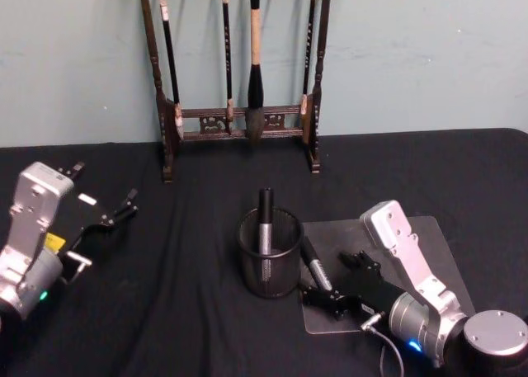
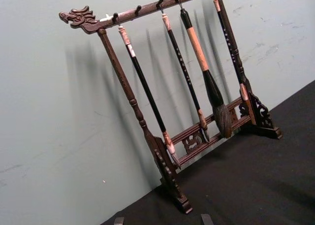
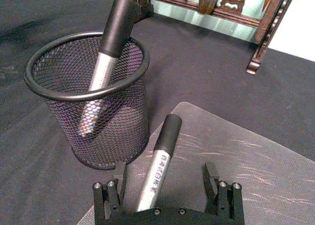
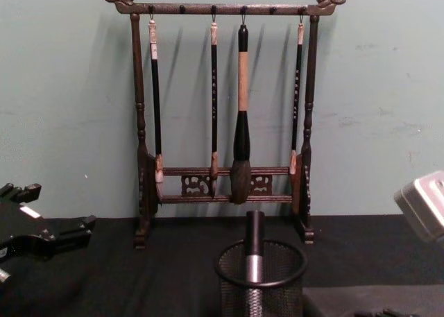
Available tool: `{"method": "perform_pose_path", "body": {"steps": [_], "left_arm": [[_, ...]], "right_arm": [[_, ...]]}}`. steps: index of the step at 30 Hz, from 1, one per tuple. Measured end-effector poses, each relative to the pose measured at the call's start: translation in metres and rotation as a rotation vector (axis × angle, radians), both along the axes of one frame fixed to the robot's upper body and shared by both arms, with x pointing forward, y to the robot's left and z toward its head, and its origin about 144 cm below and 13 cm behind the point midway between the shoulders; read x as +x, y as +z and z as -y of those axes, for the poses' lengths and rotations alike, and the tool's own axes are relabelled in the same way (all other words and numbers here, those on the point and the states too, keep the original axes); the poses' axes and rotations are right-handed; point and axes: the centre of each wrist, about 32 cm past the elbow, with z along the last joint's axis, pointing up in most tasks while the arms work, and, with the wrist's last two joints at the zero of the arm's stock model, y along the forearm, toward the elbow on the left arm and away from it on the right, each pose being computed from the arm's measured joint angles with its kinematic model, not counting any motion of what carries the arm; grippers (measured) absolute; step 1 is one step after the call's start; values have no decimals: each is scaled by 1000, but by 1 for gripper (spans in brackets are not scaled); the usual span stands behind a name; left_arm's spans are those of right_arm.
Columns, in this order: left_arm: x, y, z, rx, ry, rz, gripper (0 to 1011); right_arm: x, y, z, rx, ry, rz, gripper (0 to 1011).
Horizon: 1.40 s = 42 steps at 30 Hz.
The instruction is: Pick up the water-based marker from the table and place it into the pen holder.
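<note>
Left gripper (image 1: pixel 106 186): raised above the left of the black worktop (image 1: pixel 181 311), well apart from the task's things; its fingers are spread wide and hold nothing.
Brush rack (image 1: pixel 280 110): stands at the back of the worktop against the wall, with brushes hanging from it.
Pen holder (image 1: pixel 270 270): upright near the middle of the worktop, just left of the mat.
Second marker (image 1: pixel 265 220): stands tilted inside the pen holder, with its black cap above the rim.
Water-based marker (image 3: pixel 162 151): lies on the mat just beside the pen holder, cap end toward it.
Mat (image 1: pixel 429 253): translucent sheet lying flat, right of the holder.
Right gripper (image 3: pixel 165 170): low over the mat; its fingers (image 3: pixel 211 176) are spread wide on either side of the water-based marker and not clamped on it.
</note>
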Motion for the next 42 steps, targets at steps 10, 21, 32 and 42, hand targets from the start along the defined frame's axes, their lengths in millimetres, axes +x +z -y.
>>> {"method": "perform_pose_path", "body": {"steps": [10, 21, 32, 42], "left_arm": [[0, 0, 0, 0, 0, 0, 1009], [0, 0, 0, 0, 0, 0, 1009], [0, 0, 0, 0, 0, 0, 1009], [0, 0, 0, 0, 0, 0, 1009]], "right_arm": [[0, 0, 0, 0, 0, 0, 1000], [0, 0, 0, 0, -1, 0, 775], [0, 0, 0, 0, -1, 0, 437], [0, 0, 0, 0, -2, 0, 197]]}}
